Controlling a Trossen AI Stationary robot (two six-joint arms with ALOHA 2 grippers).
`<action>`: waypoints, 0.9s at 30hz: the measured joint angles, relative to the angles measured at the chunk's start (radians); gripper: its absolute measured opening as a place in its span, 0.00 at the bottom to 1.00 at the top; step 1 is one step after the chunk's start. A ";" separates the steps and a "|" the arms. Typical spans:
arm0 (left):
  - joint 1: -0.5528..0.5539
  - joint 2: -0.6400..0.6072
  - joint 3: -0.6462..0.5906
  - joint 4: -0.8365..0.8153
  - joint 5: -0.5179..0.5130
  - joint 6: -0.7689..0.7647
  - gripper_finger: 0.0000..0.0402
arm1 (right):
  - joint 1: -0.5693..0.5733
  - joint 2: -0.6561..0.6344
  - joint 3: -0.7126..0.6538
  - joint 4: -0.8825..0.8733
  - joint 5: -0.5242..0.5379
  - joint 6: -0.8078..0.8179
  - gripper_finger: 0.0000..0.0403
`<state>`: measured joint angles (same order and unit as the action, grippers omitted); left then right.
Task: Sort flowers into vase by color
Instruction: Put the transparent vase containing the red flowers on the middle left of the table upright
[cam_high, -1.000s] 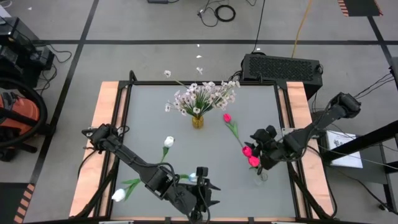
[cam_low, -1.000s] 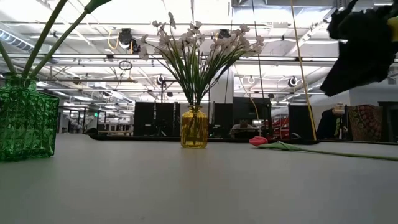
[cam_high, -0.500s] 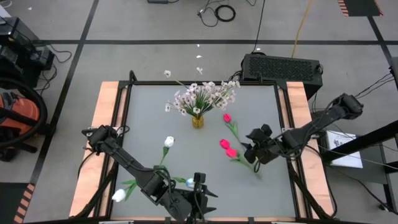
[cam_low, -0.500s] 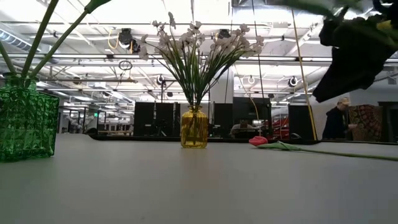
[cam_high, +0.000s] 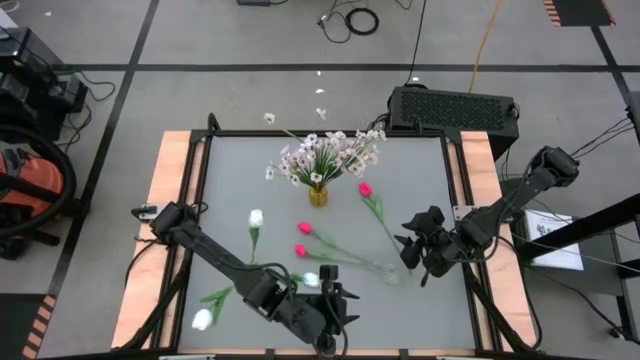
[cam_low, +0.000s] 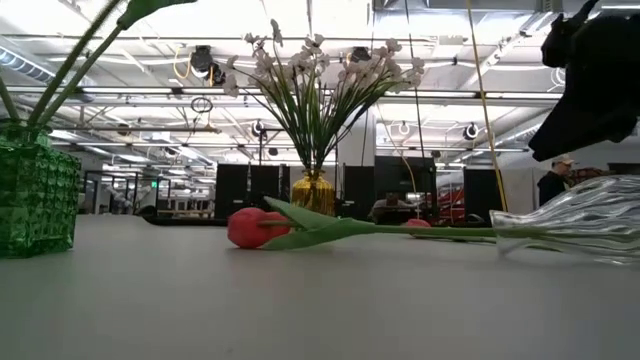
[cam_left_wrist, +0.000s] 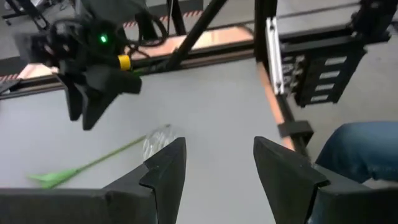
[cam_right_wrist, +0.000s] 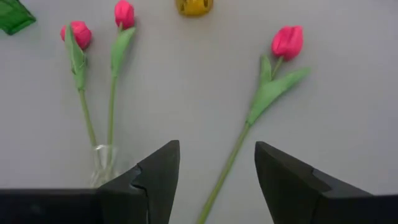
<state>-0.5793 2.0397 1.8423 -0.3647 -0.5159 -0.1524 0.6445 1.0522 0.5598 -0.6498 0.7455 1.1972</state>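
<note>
A clear glass vase (cam_high: 392, 270) lies on its side on the table, right of the middle. Two pink tulips (cam_high: 302, 228) (cam_high: 310, 250) are stuck in its neck, their blossoms resting on the table. My right gripper (cam_high: 410, 255) hangs open just above the vase body (cam_low: 570, 220) and stays clear of it. A third pink tulip (cam_high: 365, 188) lies loose near the yellow vase (cam_high: 318, 195), which holds pale sprays. White tulips (cam_high: 256, 217) stand in a green vase (cam_low: 40, 200), mostly hidden under my left arm. My left gripper (cam_high: 340, 300) is open at the near edge with nothing between its fingers.
A black box (cam_high: 450, 105) stands on the floor behind the far edge. Wooden strips (cam_high: 170, 200) run along the table's left and right sides. A person's leg (cam_left_wrist: 360, 149) shows beyond the table's near side. Bare tabletop (cam_high: 240, 170) lies at the far left.
The clear vase with the two pink tulips stood upright at my right gripper. It has tipped toward the table's left and fallen on its side, with the blossoms now on the table. The green vase has slid a little toward the left edge, and its white tulips have swung.
</note>
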 joint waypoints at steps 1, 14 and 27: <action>-0.002 -0.007 0.005 0.000 0.000 0.000 0.49 | 0.002 0.001 0.000 0.000 -0.008 0.011 0.50; -0.018 -0.026 0.030 -0.002 -0.008 0.037 0.49 | -0.113 0.111 0.000 0.066 -0.101 -0.010 0.50; -0.032 -0.033 0.030 -0.019 -0.012 0.056 0.49 | -0.165 0.292 0.251 0.203 -0.391 -0.425 0.50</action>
<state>-0.6113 2.0071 1.8721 -0.3839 -0.5282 -0.0967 0.4792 1.3439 0.8108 -0.4472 0.3546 0.7723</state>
